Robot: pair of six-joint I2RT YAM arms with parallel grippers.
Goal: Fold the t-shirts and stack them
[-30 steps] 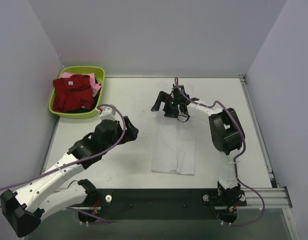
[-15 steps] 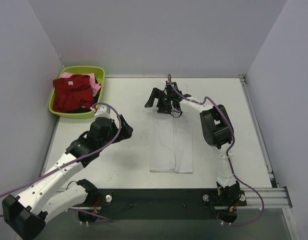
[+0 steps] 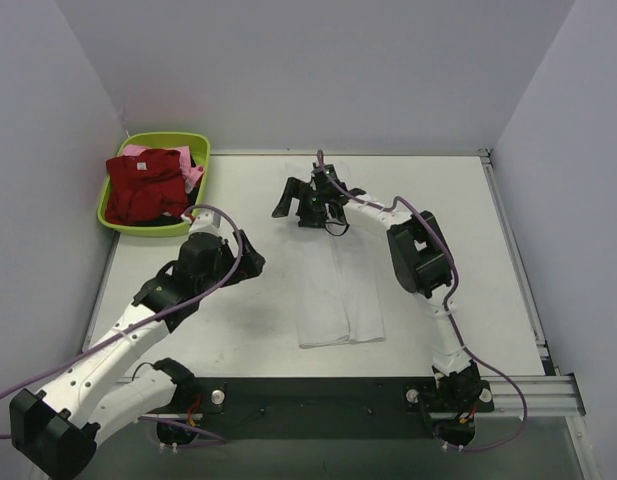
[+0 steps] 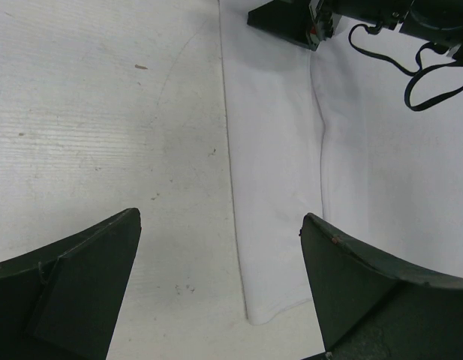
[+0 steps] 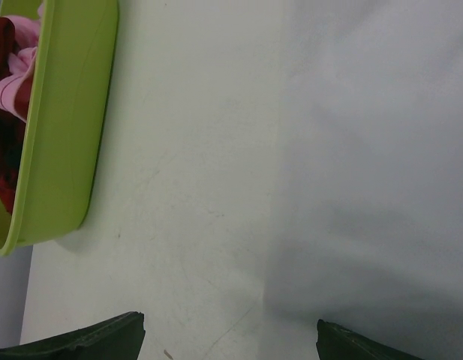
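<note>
The white t-shirt (image 3: 338, 290) lies folded in a long narrow strip at mid-table, and also shows in the left wrist view (image 4: 276, 187). My right gripper (image 3: 296, 200) is open and empty, low over the strip's far left corner, and shows in the left wrist view (image 4: 291, 19). In its own view (image 5: 227, 337) the jaws stand wide apart with the strip's left edge between them. My left gripper (image 3: 253, 262) is open and empty, left of the strip; in its own view (image 4: 220, 232) the strip's left edge lies between the fingers. The dark red shirt (image 3: 143, 185) and pink shirt (image 3: 193, 178) lie in the basin.
The lime-green basin (image 3: 158, 137) stands at the far left corner against the walls and shows in the right wrist view (image 5: 66, 112). Walls close in the left, back and right. A metal rail (image 3: 513, 260) runs along the table's right edge.
My right gripper has moved left across the strip's far end, and the far end has shifted a little left. My left gripper has drawn back slightly to the left.
</note>
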